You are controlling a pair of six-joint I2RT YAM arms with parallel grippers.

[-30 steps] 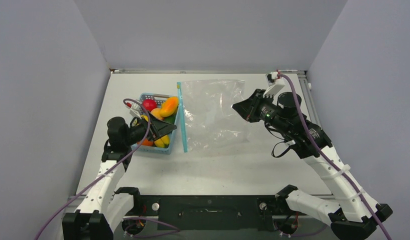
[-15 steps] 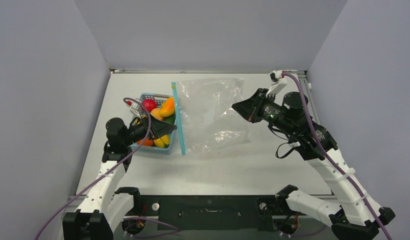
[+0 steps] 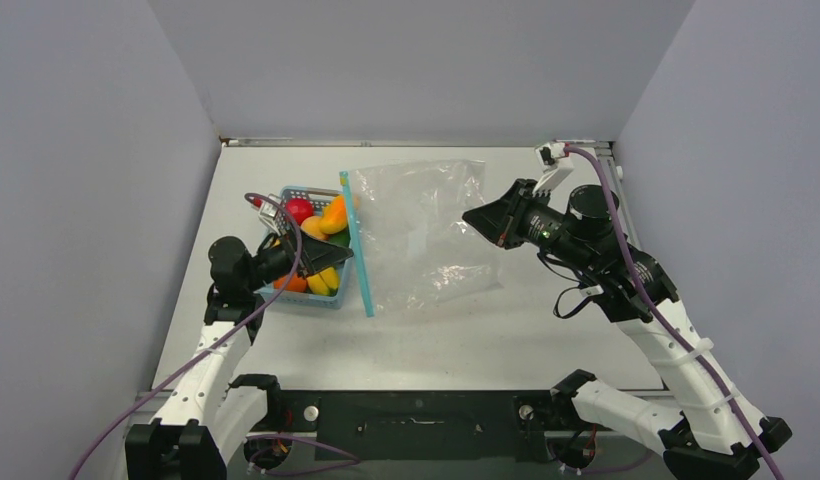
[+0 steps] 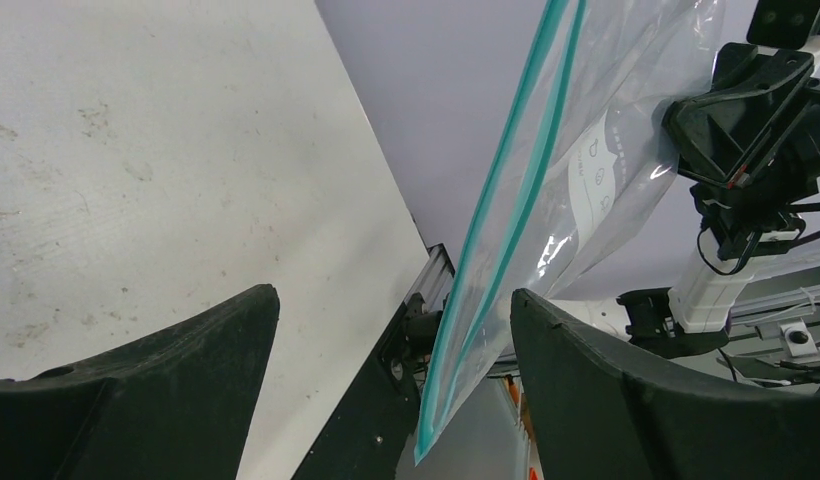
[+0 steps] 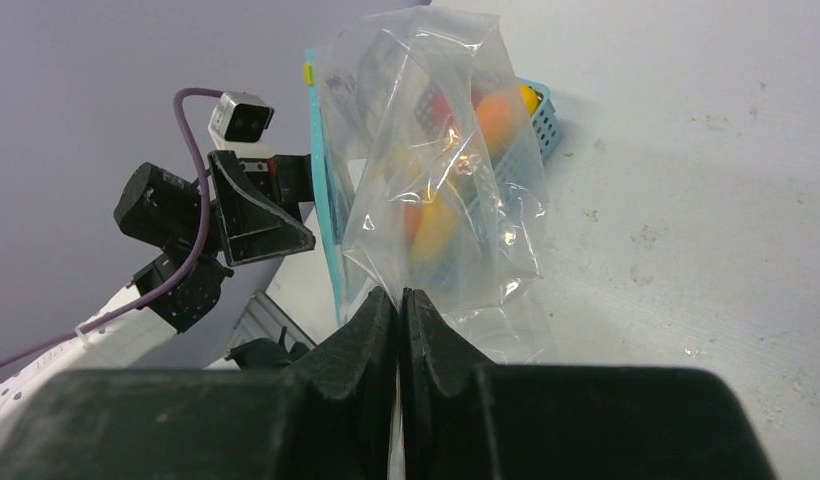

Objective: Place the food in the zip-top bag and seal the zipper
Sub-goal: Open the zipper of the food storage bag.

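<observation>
The clear zip-top bag (image 3: 421, 230) hangs partly lifted at mid-table. Its light-blue zipper (image 3: 356, 245) runs along its left edge, against the basket's right side. My right gripper (image 3: 474, 217) is shut on the bag's right edge; in the right wrist view the jaws (image 5: 399, 298) are closed on the plastic (image 5: 426, 150). My left gripper (image 3: 336, 257) is open over the basket. In the left wrist view the zipper (image 4: 506, 220) passes between its fingers (image 4: 394, 295), closer to the right one, not gripped. The food (image 3: 326, 215), red, orange and yellow pieces, lies in the basket.
The light-blue basket (image 3: 316, 301) stands left of the bag, under my left gripper. Grey walls close in the table on the left, back and right. In the right wrist view the food (image 5: 436, 215) shows through the bag, with the left arm (image 5: 186, 230) behind it.
The bag's zipper edge has swung left, its far end now over the basket's right rim. The right gripper has shifted slightly with the bag. The left gripper has stayed put.
</observation>
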